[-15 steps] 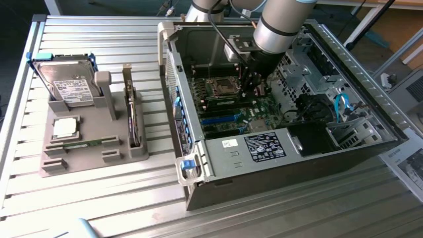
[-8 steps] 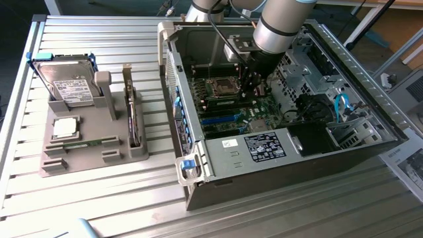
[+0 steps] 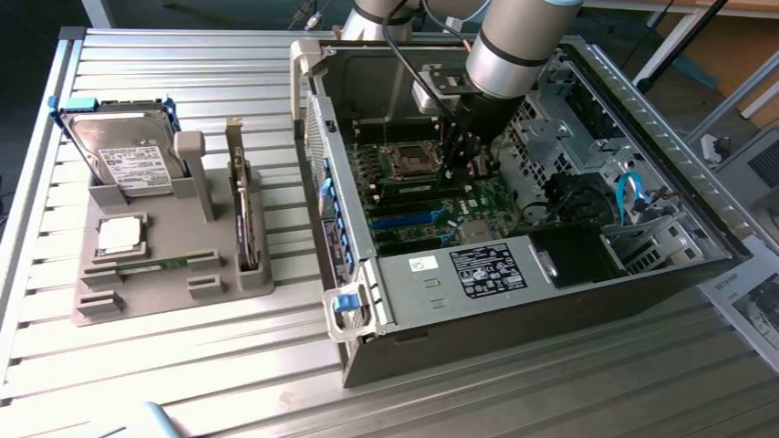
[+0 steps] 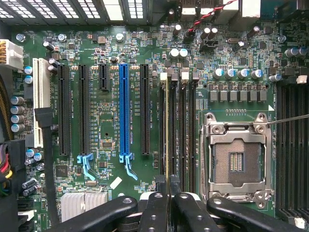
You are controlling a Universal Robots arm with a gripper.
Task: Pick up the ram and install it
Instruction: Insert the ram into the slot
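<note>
My gripper reaches down inside the open computer case, over the motherboard. In the wrist view its black fingers stand close together on either side of the ram. I see the ram edge-on, as a thin pale-edged line. It runs from between the fingertips along the memory slots, beside the white latch. The gripper is shut on it. I cannot tell whether the ram's lower edge touches a slot.
An empty processor socket lies beside the slots, with a blue expansion slot on the other side. At the exterior view's left, a grey tray holds a hard drive, a silver processor, an upright card and a narrow green strip.
</note>
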